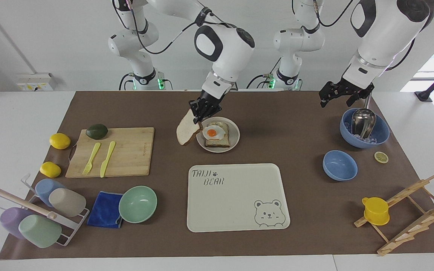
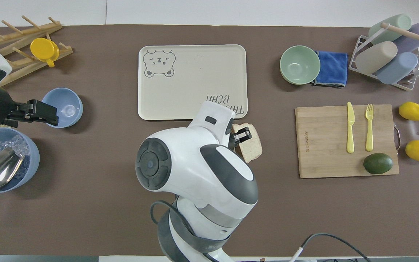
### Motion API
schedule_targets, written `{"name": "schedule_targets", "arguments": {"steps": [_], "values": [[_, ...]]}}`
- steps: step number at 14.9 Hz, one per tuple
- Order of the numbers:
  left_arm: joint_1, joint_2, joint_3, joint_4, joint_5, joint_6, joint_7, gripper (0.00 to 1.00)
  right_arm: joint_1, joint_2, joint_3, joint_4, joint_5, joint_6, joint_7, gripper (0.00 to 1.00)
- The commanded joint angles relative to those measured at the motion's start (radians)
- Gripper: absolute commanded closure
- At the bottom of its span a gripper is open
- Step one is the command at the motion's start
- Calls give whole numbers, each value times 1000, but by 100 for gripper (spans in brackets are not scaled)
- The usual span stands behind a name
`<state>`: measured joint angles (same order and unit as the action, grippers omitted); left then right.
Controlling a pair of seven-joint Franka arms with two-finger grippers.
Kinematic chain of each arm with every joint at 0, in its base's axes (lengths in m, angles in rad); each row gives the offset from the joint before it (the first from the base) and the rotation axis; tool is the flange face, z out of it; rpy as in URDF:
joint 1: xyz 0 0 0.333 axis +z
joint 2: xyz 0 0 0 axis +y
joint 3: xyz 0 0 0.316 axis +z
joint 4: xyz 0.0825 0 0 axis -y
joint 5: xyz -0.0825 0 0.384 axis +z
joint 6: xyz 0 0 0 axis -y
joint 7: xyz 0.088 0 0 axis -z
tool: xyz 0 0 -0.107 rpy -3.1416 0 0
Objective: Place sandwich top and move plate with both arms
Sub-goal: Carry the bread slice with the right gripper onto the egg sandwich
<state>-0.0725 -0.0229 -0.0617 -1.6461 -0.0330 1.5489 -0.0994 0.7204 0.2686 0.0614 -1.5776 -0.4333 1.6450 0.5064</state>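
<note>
White wall at back, brown mat over the white tabletop (image 1: pixel 32 113). Facing view: your right claw (image 1: pixel 202 110) is up in the air w/ the pale speckled bread slice (image 1: pixel 187 131) pinched at one edge, hanging tilted over the rim of the small round beige plate (image 1: pixel 236 139), which carries egg toast (image 1: pixel 215 134). Left claw (image 1: pixel 343 94) hangs by the blue bowls (image 1: pixel 381 133); can't tell its fingers.

Overhead view: right arm hides the plate; slice (image 2: pixel 251 147) shows beside the claw (image 2: pixel 241 136), approx between the cream bear tray (image 2: pixel 191 80) and wooden board (image 2: pixel 326 145).
</note>
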Motion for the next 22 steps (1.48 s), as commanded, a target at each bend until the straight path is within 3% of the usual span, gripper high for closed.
{"name": "schedule_targets", "arguments": {"steps": [1,6,13,16,17,19,20,22], "values": [[8,-5,-1,6,-10,-10,3,0,7,18,8,-7,73,-4,34,100],[8,-23,-1,5,-10,-3,4,0,25,-14,9,-163,105,137,127,100],[8,-43,-1,3,-10,-13,3,0,42,24,11,-235,111,361,316,100],[8,-43,-1,3,-10,-13,4,0,42,23,11,-266,186,444,383,100],[8,-43,-1,3,-10,-13,4,0,42,23,11,-266,195,452,389,90],[8,-43,-1,3,-10,-12,4,0,34,26,11,-266,226,487,389,7],[8,-43,-1,3,-10,-13,4,0,30,27,11,-260,250,498,388,0],[8,-43,-1,3,-10,-13,4,0,-4,24,9,-225,290,500,374,0]]}}
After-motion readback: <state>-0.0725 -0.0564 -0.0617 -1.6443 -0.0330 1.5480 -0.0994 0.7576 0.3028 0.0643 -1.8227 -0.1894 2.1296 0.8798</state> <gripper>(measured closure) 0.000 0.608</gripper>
